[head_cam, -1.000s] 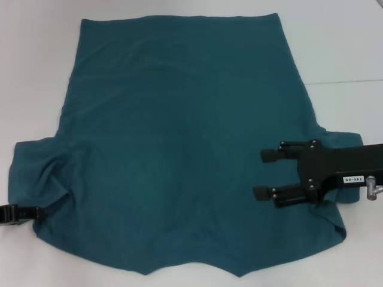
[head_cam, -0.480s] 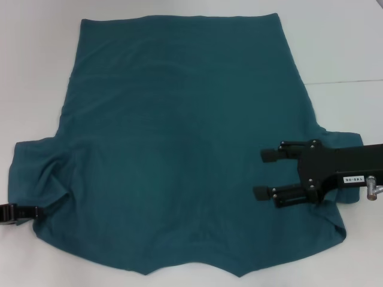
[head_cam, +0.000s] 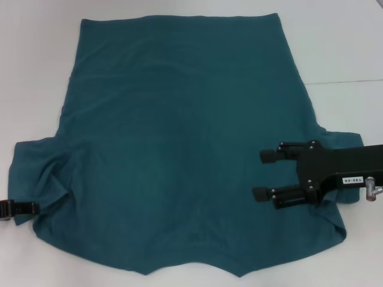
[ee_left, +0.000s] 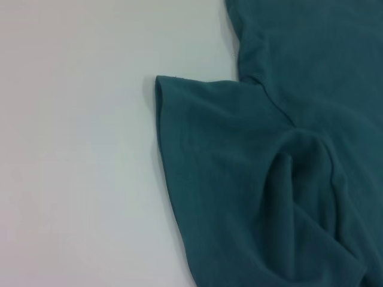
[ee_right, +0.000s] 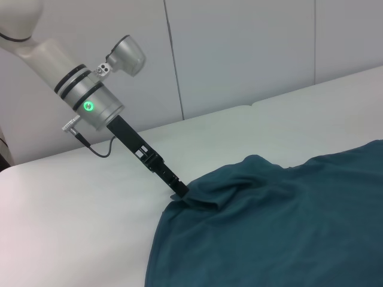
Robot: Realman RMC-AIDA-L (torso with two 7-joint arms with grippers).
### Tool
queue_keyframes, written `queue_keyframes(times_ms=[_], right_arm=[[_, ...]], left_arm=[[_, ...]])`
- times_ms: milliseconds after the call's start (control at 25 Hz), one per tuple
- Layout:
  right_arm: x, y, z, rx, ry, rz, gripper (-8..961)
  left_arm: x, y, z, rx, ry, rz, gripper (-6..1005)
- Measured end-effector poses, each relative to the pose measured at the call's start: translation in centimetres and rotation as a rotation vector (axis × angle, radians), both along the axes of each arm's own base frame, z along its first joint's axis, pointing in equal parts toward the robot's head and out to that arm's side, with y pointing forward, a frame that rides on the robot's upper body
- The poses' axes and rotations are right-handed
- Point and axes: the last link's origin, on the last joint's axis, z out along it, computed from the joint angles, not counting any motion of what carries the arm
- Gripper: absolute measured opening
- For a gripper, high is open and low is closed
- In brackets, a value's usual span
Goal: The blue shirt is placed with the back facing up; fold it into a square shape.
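The blue shirt lies spread flat on the white table, hem at the far side and sleeves toward me. My right gripper hovers open over the shirt's right side beside the right sleeve, with nothing between its fingers. At the near left, my left gripper meets the lower edge of the left sleeve. The right wrist view shows the left gripper shut on a pinch of that sleeve, where the blue shirt bunches up. In the left wrist view the sleeve of the blue shirt is creased.
The white table surrounds the shirt, with a seam line running along its right side. A white panelled wall stands behind the left arm.
My left gripper has shifted slightly left at the left sleeve's edge. The right gripper and the rest of the shirt have not moved.
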Motion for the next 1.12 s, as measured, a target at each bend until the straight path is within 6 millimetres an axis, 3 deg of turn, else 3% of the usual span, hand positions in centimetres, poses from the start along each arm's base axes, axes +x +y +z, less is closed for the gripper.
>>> queue_keyframes(times_ms=[840, 1120], right_arm=[[-0.2, 0.1, 0.0, 0.001, 0.003, 0.004, 915], [-0.2, 0.2, 0.0, 0.001, 0.005, 0.001, 917]], left_arm=[[0.6, 0.8, -1.2, -0.018, 0.068, -0.036, 641], [1.2, 0.9, -2.0, -0.035, 0.074, -0.052, 425]])
